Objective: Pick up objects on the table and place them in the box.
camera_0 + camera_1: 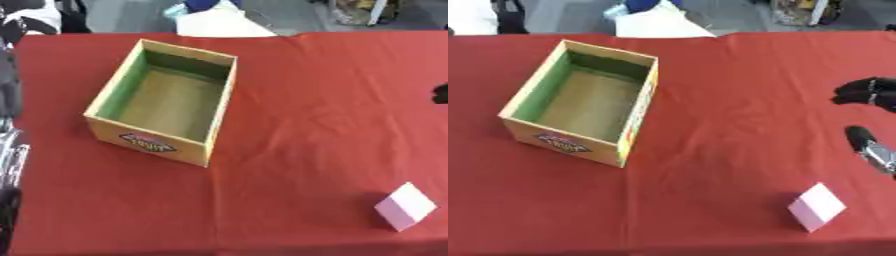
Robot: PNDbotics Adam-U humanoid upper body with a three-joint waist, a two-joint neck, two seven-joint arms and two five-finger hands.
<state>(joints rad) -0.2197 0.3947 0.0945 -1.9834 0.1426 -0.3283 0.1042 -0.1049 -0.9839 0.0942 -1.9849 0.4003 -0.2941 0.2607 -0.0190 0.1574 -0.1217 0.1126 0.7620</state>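
One white block [816,206] lying lower right on red surface [728,100], well apart from open box [579,102] at upper left. Right hand [868,92] at right edge, fingers extended, holding nothing. Left hand at left edge.

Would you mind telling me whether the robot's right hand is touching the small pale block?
Apart. The right eye view shows bare red cloth between the right hand and the pale block, which lies nearer the table's front edge.
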